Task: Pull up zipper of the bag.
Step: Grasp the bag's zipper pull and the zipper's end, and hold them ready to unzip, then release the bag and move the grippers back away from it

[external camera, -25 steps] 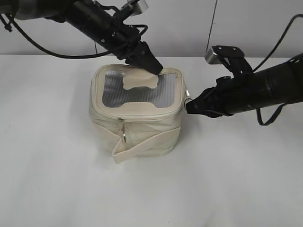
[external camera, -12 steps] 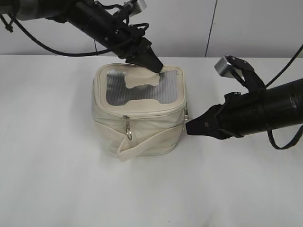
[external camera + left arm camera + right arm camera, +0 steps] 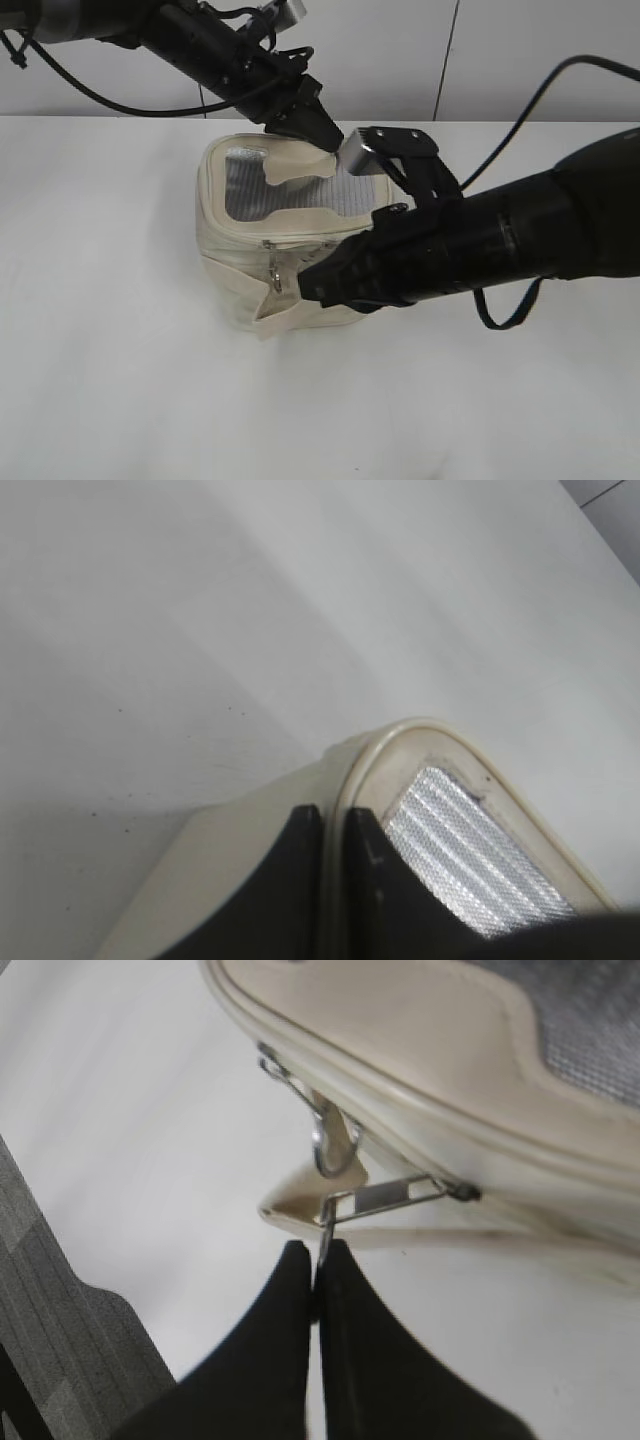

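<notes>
From my station I see the cream bag (image 3: 275, 245) standing on the white desk (image 3: 120, 380), a little left of centre in the exterior view, with its silver-mesh lid panel (image 3: 300, 190) facing up and a cream handle patch (image 3: 296, 163) across it.

On the left, my left end effector (image 3: 325, 135) reaches down from the upper left corner and meets the far rim of the lid. In the left wrist view its two black fingers (image 3: 380, 900) are pressed close together with the bag's piped edge (image 3: 345, 780) caught between them, so I read it as pinching the rim of the bag.

On the front of the bag a ring-shaped zipper pull (image 3: 274, 284) hangs below the lid seam, just above a cream strap (image 3: 275, 312) that juts out at the lower front.

To the right, my right arm (image 3: 500, 240) stretches across the front of the bag, hiding its right side, and the right end effector (image 3: 312, 287) sits just beside that hanging ring. The right wrist view shows its black fingertips (image 3: 290, 1280) squeezed together on a thin metal pull tab (image 3: 385, 1197), whose wire loop runs from the tips up to the slider on the zipper line under the lid edge. A second pull (image 3: 335, 1145) hangs free just beside it.
</notes>
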